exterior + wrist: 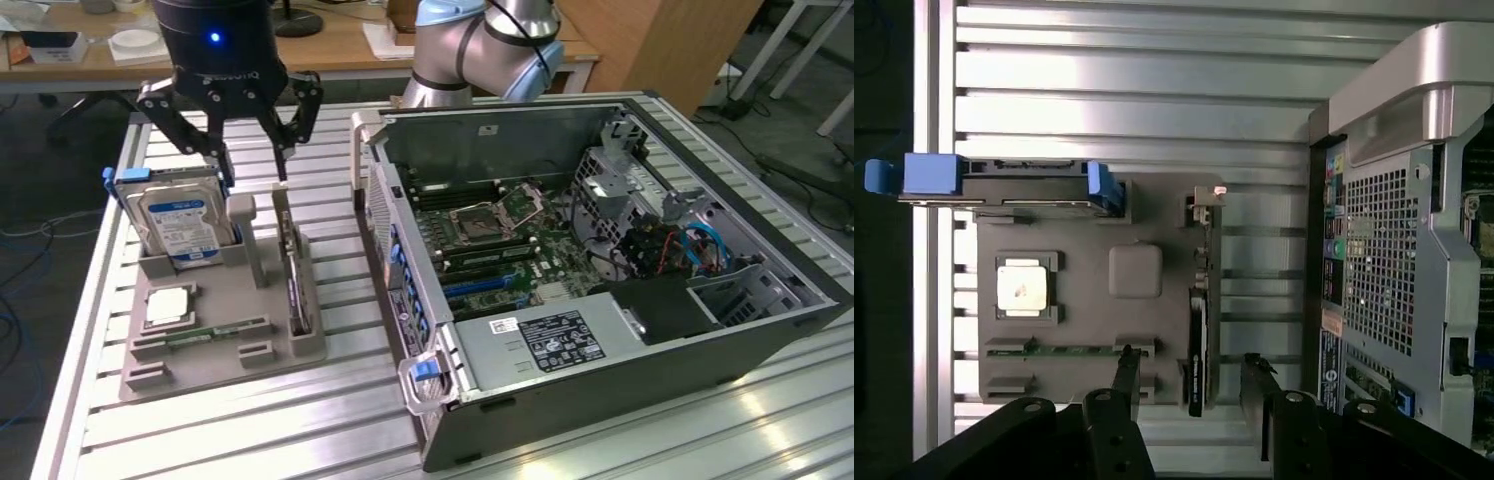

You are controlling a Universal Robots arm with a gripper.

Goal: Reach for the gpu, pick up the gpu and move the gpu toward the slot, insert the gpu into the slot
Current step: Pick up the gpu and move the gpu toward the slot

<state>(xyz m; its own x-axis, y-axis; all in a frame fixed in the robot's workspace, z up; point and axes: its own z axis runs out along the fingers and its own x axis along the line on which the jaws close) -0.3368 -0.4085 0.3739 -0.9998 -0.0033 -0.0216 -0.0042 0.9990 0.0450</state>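
The end effector (254, 178) hangs released, its two black fingers spread wide with nothing between them, just above the upper edge of the gpu (296, 275). In the wrist view the end effector (1189, 357) straddles the card, one finger on each side of the gpu (1197, 300) and neither touching it.

The gpu stands on edge in a groove of a grey holder tray (227, 290) on the slatted metal table (200, 430). A hard drive (180, 225) stands upright in the same tray, near the card. A processor chip (167, 305) lies flat and a memory stick (220, 330) stands on edge in the tray. The open computer case (641, 390) lies beside the tray, on the exterior view's right.

The card looks light and stiff, yet thin and fragile, with small parts that a hard squeeze could damage. The soundest hold seems to be across its flat faces at the exposed upper edge, about mid-length, so it would come out of the groove without tilting. Its smooth faces may slip under a weak pinch.
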